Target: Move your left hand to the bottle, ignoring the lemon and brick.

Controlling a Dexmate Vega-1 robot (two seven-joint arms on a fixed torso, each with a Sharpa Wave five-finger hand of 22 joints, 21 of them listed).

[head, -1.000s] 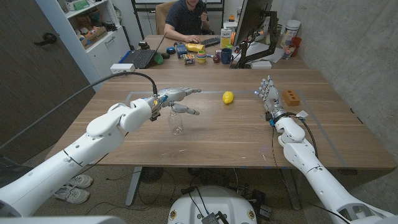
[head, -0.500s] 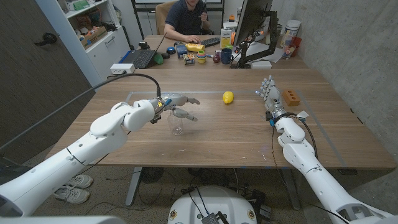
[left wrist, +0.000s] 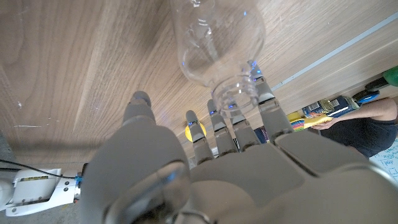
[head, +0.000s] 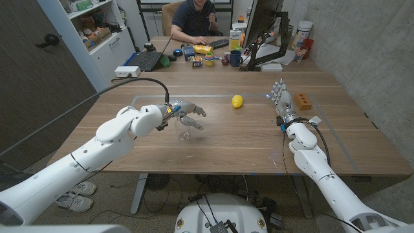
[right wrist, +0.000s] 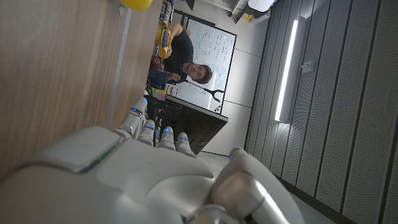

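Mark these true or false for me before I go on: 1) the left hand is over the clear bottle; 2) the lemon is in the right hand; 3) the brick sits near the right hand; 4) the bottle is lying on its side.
1) True. The left hand is over the top of the clear bottle, fingers spread and gripping nothing.
2) False. The lemon lies on the table, apart from both hands; the right hand holds nothing, fingers extended.
3) True. The brick lies just beside the right hand, on its outer side.
4) False. The bottle stands upright under the left hand.
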